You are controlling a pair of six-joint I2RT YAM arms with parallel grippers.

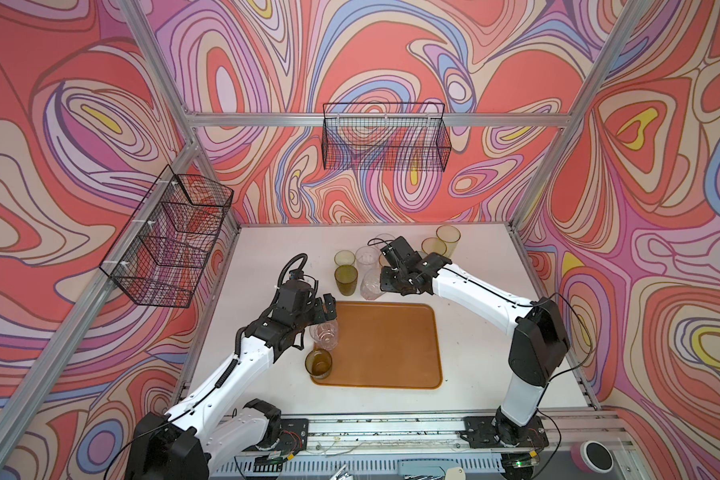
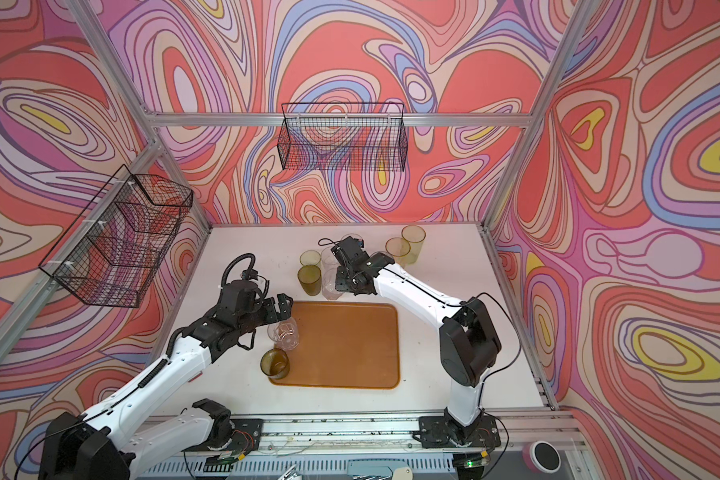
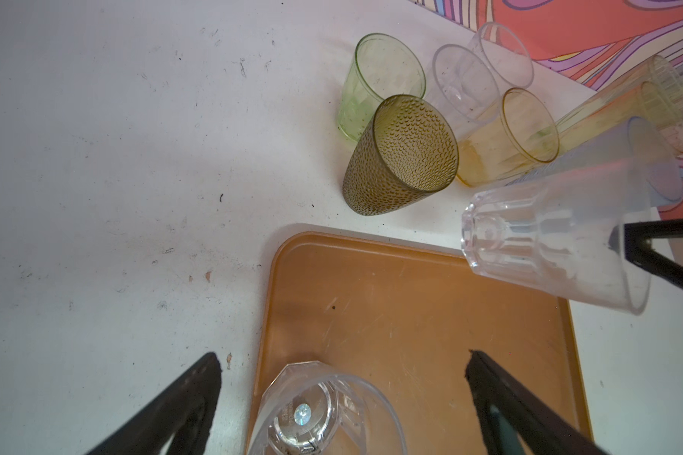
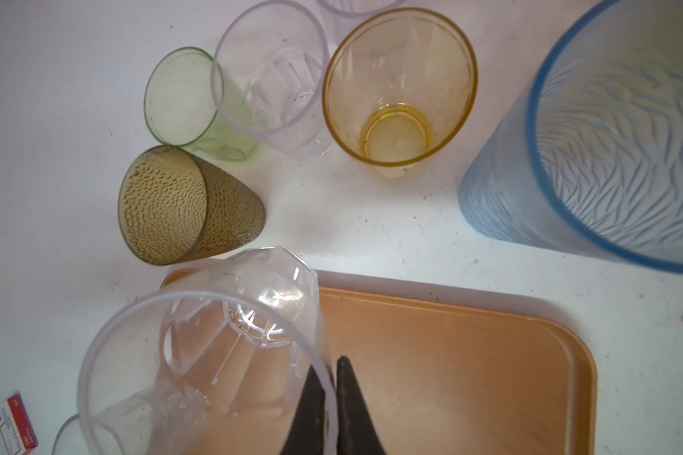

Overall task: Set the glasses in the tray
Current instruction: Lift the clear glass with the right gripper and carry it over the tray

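The orange-brown tray [image 1: 391,353] [image 2: 350,353] lies mid-table. On its left edge stands a clear glass [image 1: 324,334] [image 3: 324,417], with my left gripper [image 1: 323,318] [image 3: 342,360] open around and above it, not touching. A short olive glass [image 1: 319,363] stands on the tray's near-left corner. My right gripper [image 1: 385,284] [image 4: 330,370] is shut on the rim of a clear faceted glass [image 1: 371,284] [image 4: 210,374] [image 3: 556,244], tilted near the tray's far edge. Behind stand green [image 4: 182,98], dimpled olive [image 4: 174,205], clear [image 4: 269,71], amber [image 4: 399,90] and pale blue [image 4: 592,138] glasses.
Black wire baskets hang on the left wall [image 1: 171,241] and the back wall [image 1: 385,137]. Two yellow glasses [image 1: 443,243] stand at the table's back right. A small red and white box [image 4: 16,421] lies at the edge of the right wrist view.
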